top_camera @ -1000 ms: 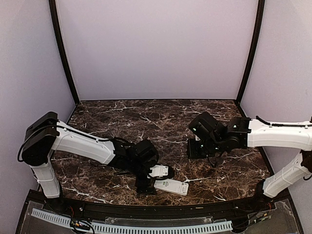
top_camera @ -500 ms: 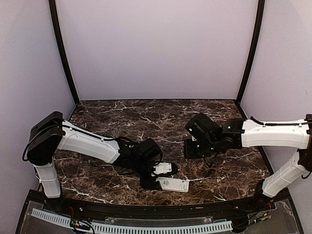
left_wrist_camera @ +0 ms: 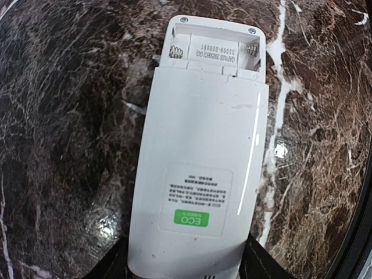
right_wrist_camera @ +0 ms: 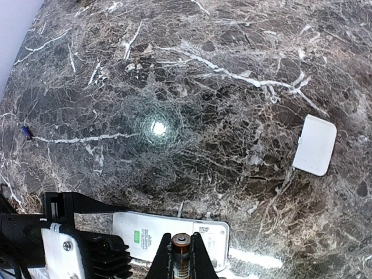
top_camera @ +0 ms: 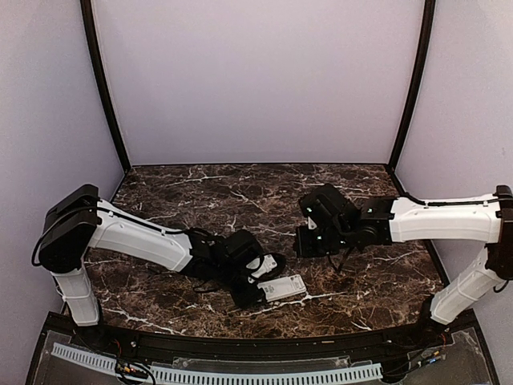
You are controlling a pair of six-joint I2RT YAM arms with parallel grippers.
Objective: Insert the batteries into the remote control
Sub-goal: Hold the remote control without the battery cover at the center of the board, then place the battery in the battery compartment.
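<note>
A dark brown marble table [top_camera: 240, 192] veined in white fills the floor of a pale-walled booth, with two white and black robot arms reaching in from its near corners. The left arm [top_camera: 136, 237] stretches low along the front edge, and the left gripper [top_camera: 255, 285] is clamped on the near end of the remote control [top_camera: 282, 287], one black finger [left_wrist_camera: 113, 264] pressed to each long side. The remote sits near the front edge, a little right of the middle, with its plain white back turned up; whether it rests on the stone or is raised off it cannot be told. Its battery compartment [left_wrist_camera: 215, 52] stands open at the end away from the gripper, spring contacts showing. The right arm [top_camera: 441, 218] reaches in from the right and hangs above the table, just beyond the remote. The right gripper [right_wrist_camera: 181, 256] is closed around a battery [right_wrist_camera: 181, 239], seen end-on between the fingers. A loose white battery cover [right_wrist_camera: 314, 145] lies flat on the marble, well apart from the remote. A green ECO label [left_wrist_camera: 192, 219] marks the remote's back
</note>
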